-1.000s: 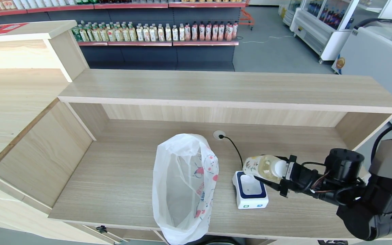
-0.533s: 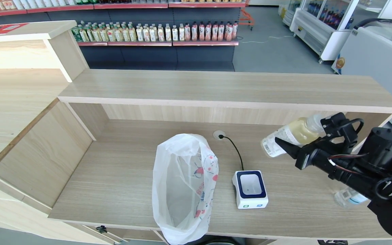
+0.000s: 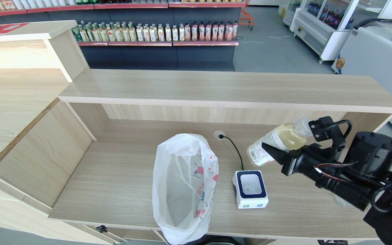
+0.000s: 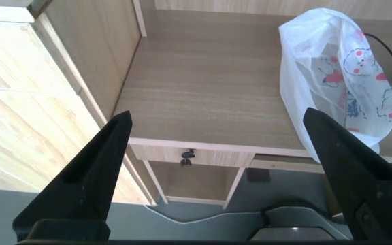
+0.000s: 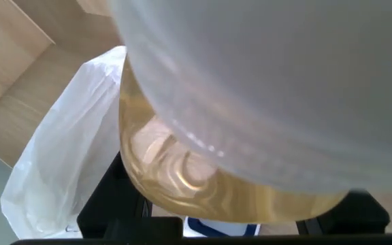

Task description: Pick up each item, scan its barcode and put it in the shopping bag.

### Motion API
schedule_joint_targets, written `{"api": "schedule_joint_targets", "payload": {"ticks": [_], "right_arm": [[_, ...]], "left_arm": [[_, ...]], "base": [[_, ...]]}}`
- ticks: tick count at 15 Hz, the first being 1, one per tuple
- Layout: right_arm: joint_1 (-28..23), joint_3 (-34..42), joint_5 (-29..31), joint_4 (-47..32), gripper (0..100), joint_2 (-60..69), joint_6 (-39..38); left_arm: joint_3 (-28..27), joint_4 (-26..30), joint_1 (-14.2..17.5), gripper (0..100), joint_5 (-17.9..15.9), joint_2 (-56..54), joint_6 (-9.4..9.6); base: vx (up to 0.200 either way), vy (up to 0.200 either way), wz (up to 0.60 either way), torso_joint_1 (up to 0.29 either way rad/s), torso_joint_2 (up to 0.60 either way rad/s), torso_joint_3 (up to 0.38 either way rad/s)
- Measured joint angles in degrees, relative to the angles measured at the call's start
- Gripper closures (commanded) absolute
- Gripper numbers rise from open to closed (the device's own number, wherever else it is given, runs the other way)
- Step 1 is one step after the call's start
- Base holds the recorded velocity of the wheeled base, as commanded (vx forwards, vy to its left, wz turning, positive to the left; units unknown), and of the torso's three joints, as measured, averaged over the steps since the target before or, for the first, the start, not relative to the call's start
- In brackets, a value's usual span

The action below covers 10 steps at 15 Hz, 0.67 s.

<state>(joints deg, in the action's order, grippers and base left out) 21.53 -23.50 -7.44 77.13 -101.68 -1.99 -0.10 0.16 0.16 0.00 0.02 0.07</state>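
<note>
At the checkout counter (image 3: 114, 177), read from the robot's left:

Left gripper (image 4: 213, 177): hangs off the counter's near edge, well apart from the goods; jaws spread wide, nothing between them.

Shopping bag (image 3: 184, 183): white plastic with a printed side, standing on the counter left of centre, mouth open toward the robot; nothing can be made out inside.

Cable (image 3: 233, 149): black, runs from a port in the counter's back down to the scanner.

Scanner (image 3: 250, 189): white block with a dark-framed window facing up, just beside the bag on its right; nothing rests on it.

Bottle (image 3: 277, 143): pale yellow drink with a white cap, held in the air above and to the right of the scanner, tilted base-down toward it; the barcode (image 3: 258, 154) shows on the lower label.

Right gripper (image 3: 289, 136): jaws closed around the bottle at its label.

Change: a second ago the bottle lay low over the scanner window; half a second ago it was lifted high to the right; now it has come part-way back to the left and lower.

Meaning for task: the bottle is likely either being shown to the window again or on its way to the bag. The drop into the bag is not yet done.
</note>
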Motion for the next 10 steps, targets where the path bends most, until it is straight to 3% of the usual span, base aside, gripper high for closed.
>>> {"api": "schedule_joint_targets", "payload": {"ticks": [2,9,10], "right_arm": [[1.93,0.02,0.71,0.0,100,-0.55,0.0],[3.35,-0.41,0.88,0.28,100,-4.07,-0.3],[3.9,-0.37,0.68,-0.28,100,-4.79,-0.33]], "left_arm": [[0.0,0.0,0.0,0,0.0,0.0,0.0],[0.0,-0.02,0.02,0,-0.02,0.0,-0.07],[0.0,0.06,-0.11,0,0.0,0.0,-0.02]], "base": [[0.0,0.0,0.0,0.0,0.0,0.0],[0.0,0.2,0.0,0.005,0.01,0.002],[0.0,0.0,0.0,0.0,0.0,0.0]]}}
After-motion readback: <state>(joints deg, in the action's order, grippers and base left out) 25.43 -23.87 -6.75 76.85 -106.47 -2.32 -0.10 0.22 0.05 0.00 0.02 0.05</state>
